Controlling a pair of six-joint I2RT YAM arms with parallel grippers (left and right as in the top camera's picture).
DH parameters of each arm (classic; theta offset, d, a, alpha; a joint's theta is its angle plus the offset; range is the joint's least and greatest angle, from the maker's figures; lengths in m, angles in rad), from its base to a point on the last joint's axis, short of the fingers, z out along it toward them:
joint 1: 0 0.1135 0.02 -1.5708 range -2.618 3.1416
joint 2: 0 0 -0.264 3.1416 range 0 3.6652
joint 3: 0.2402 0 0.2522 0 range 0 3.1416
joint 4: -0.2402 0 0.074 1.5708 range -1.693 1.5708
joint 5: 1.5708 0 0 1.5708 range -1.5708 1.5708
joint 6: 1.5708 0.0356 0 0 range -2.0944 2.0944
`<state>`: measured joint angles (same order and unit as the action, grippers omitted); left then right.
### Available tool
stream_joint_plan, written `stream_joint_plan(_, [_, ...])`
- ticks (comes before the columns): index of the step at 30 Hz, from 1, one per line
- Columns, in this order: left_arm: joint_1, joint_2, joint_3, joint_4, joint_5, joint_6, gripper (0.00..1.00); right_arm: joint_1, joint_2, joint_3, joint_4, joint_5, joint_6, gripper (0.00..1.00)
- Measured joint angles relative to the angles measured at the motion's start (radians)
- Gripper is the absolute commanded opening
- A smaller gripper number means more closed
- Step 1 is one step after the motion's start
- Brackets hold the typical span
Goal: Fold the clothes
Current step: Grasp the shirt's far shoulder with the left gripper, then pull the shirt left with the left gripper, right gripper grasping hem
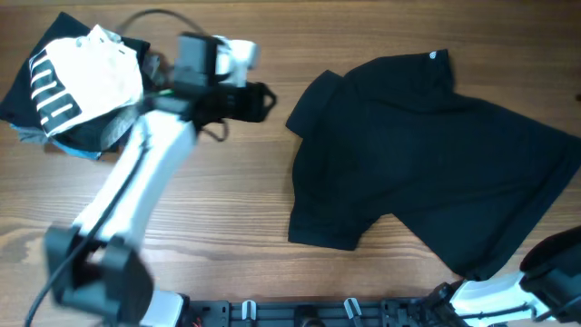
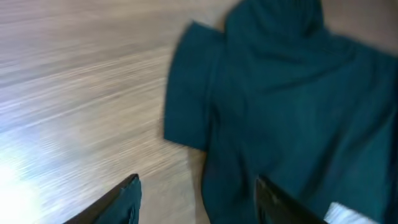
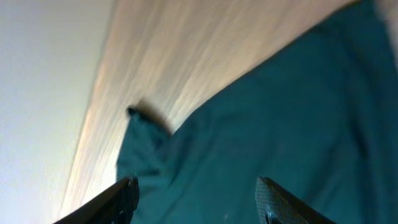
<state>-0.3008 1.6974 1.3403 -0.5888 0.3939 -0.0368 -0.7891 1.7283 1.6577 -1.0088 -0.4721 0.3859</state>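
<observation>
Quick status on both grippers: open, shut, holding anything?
Left gripper: open, holding nothing.
Right gripper: open, holding nothing, above the black T-shirt.

Nothing truly legible anywhere. Bold black block marks (image 1: pixel 53 95) printed along the edge of a white garment (image 1: pixel 95 68) at the far-left corner of the counter (image 1: pixel 227 200); shaped like heavy letters or bars, too blurred to spell out. Small white neck tag (image 1: pixel 438 56) at the collar of the black T-shirt (image 1: pixel 427 154); any lettering too tiny to read. Both wrist views too blurred to show writing.
</observation>
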Motion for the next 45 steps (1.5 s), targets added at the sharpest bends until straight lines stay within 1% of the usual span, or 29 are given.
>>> stream_joint_plan(1, [-0.021, 0.043, 0.0, 0.037, -0.001, 0.014, 0.59, 0.013, -0.024, 0.0, -0.013, -0.018, -0.015, 0.68])
stream_joint_plan(3, [-0.07, 0.145, 0.0, 0.139, -0.006, 0.046, 0.65, 0.05, -0.09, 0.0, -0.037, -0.045, -0.037, 0.7])
stream_joint_plan(6, [-0.133, 0.272, 0.0, 0.281, -0.064, 0.077, 0.7, 0.12, -0.181, 0.0, -0.081, -0.07, -0.065, 0.7])
stream_joint_plan(9, [-0.172, 0.364, 0.0, 0.369, -0.135, 0.091, 0.71, 0.192, -0.234, 0.0, -0.136, -0.085, -0.097, 0.7])
stream_joint_plan(11, [-0.182, 0.397, 0.0, 0.389, -0.151, 0.096, 0.7, 0.217, -0.237, 0.0, -0.159, -0.086, -0.109, 0.7])
stream_joint_plan(12, [-0.187, 0.414, 0.0, 0.393, -0.162, 0.098, 0.66, 0.233, -0.236, 0.0, -0.165, -0.086, -0.119, 0.7])
stream_joint_plan(15, [-0.195, 0.425, 0.002, 0.396, -0.173, 0.106, 0.42, 0.252, -0.236, 0.0, -0.177, -0.086, -0.127, 0.69])
stream_joint_plan(16, [-0.198, 0.427, 0.004, 0.395, -0.177, 0.106, 0.26, 0.255, -0.236, 0.0, -0.179, -0.086, -0.127, 0.69])
stream_joint_plan(17, [-0.201, 0.43, 0.004, 0.396, -0.181, 0.11, 0.05, 0.255, -0.236, 0.0, -0.18, -0.086, -0.127, 0.69])
stream_joint_plan(20, [-0.215, 0.433, 0.007, 0.386, -0.19, 0.11, 0.04, 0.255, -0.236, 0.0, -0.187, -0.085, -0.129, 0.69])
stream_joint_plan(22, [-0.222, 0.433, 0.014, 0.372, -0.24, 0.079, 0.04, 0.255, -0.236, 0.0, -0.199, -0.078, -0.13, 0.7])
stream_joint_plan(25, [-0.212, 0.422, 0.026, 0.327, -0.447, -0.027, 0.04, 0.256, -0.236, 0.0, -0.226, -0.026, -0.131, 0.7])
stream_joint_plan(27, [-0.155, 0.41, 0.026, 0.265, -0.611, -0.083, 0.04, 0.256, -0.236, 0.0, -0.246, 0.007, -0.132, 0.7])
stream_joint_plan(28, [-0.117, 0.408, 0.026, 0.244, -0.66, -0.097, 0.04, 0.256, -0.236, 0.0, -0.256, 0.018, -0.132, 0.71])
stream_joint_plan(29, [-0.057, 0.404, 0.025, 0.22, -0.71, -0.11, 0.08, 0.256, -0.236, 0.0, -0.264, 0.028, -0.132, 0.72])
stream_joint_plan(30, [-0.006, 0.402, 0.025, 0.206, -0.735, -0.118, 0.14, 0.256, -0.236, 0.0, -0.266, 0.032, -0.132, 0.72])
stream_joint_plan(32, [0.093, 0.399, 0.023, 0.185, -0.764, -0.128, 0.33, 0.256, -0.237, -0.005, -0.264, 0.037, -0.131, 0.73])
stream_joint_plan(33, [0.138, 0.396, 0.023, 0.176, -0.762, -0.132, 0.46, 0.257, -0.237, -0.018, -0.259, 0.038, -0.131, 0.73])
stream_joint_plan(34, [0.165, 0.391, 0.022, 0.167, -0.76, -0.133, 0.51, 0.261, -0.237, -0.033, -0.256, 0.04, -0.131, 0.73])
stream_joint_plan(35, [0.192, 0.383, 0.021, 0.153, -0.747, -0.134, 0.53, 0.267, -0.237, -0.062, -0.246, 0.048, -0.132, 0.73])
stream_joint_plan(36, [0.209, 0.372, 0.02, 0.137, -0.734, -0.144, 0.56, 0.278, -0.237, -0.097, -0.237, 0.054, -0.131, 0.73])
stream_joint_plan(38, [0.21, 0.354, 0.02, 0.119, -0.71, -0.143, 0.73, 0.305, -0.237, -0.185, -0.204, 0.066, -0.131, 0.72])
stream_joint_plan(39, [0.207, 0.346, 0.019, 0.113, -0.703, -0.142, 0.77, 0.316, -0.237, -0.218, -0.19, 0.069, -0.131, 0.71])
stream_joint_plan(40, [0.201, 0.327, 0.017, 0.099, -0.694, -0.148, 0.83, 0.336, -0.237, -0.287, -0.153, 0.073, -0.131, 0.69])
stream_joint_plan(41, [0.196, 0.308, 0.014, 0.087, -0.683, -0.146, 0.89, 0.364, -0.235, -0.391, -0.107, 0.08, -0.129, 0.63])
stream_joint_plan(42, [0.189, 0.252, 0.012, 0.083, -0.68, -0.15, 0.9, 0.375, -0.235, -0.438, -0.091, 0.084, -0.122, 0.58])
stream_joint_plan(43, [0.186, 0.211, 0.011, 0.065, -0.676, -0.151, 0.91, 0.387, -0.238, -0.497, -0.03, 0.088, -0.112, 0.57])
stream_joint_plan(44, [0.185, 0.174, 0.007, 0.052, -0.673, -0.15, 0.91, 0.397, -0.238, -0.549, 0.009, 0.091, -0.1, 0.57])
stream_joint_plan(45, [0.185, 0.117, 0.005, 0.034, -0.665, -0.149, 0.91, 0.406, -0.238, -0.591, 0.035, 0.093, -0.089, 0.6])
